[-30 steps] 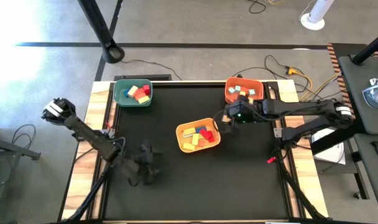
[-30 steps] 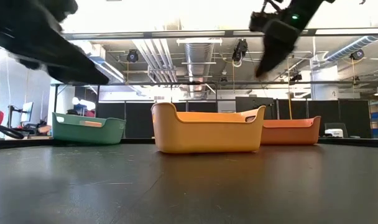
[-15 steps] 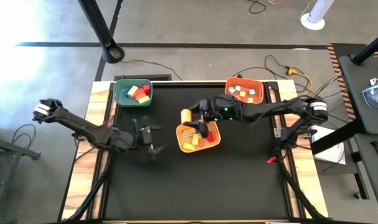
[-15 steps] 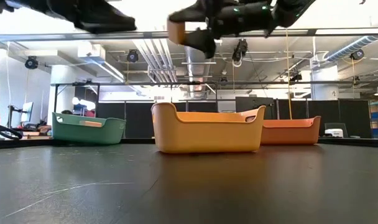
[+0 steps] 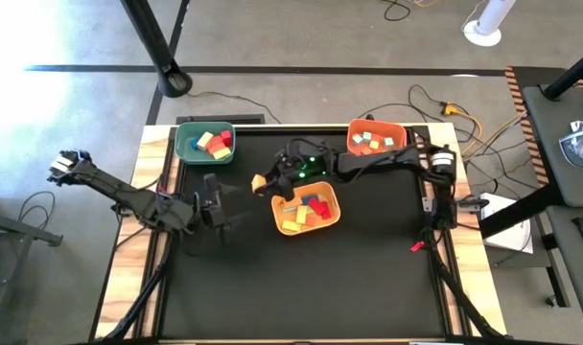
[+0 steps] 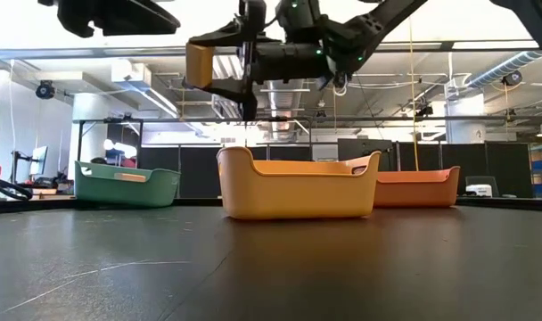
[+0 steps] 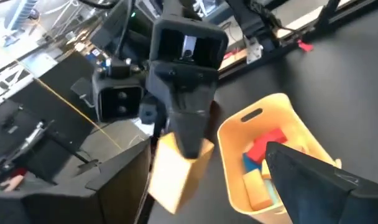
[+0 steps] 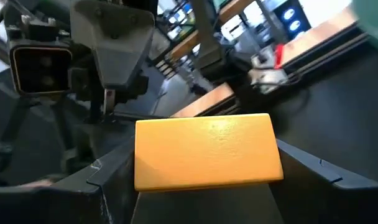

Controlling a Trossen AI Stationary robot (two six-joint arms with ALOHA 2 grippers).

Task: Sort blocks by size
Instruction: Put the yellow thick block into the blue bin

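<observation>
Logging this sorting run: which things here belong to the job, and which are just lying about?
Job:
- flat yellow block, held by right gripper
- blocks in yellow plastic bin, green plastic bin, orange plastic bin
- left gripper, waiting nearby

Lying about:
- cables on floor

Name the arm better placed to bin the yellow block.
Right. Its gripper is shut on the yellow block, raised between the green bin and yellow bin. The left gripper holds nothing.

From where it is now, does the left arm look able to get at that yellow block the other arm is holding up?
Probably yes. The right gripper holds the yellow block in the air between the green bin and yellow bin. The left gripper faces it across open space, with nothing visible between them.
</observation>
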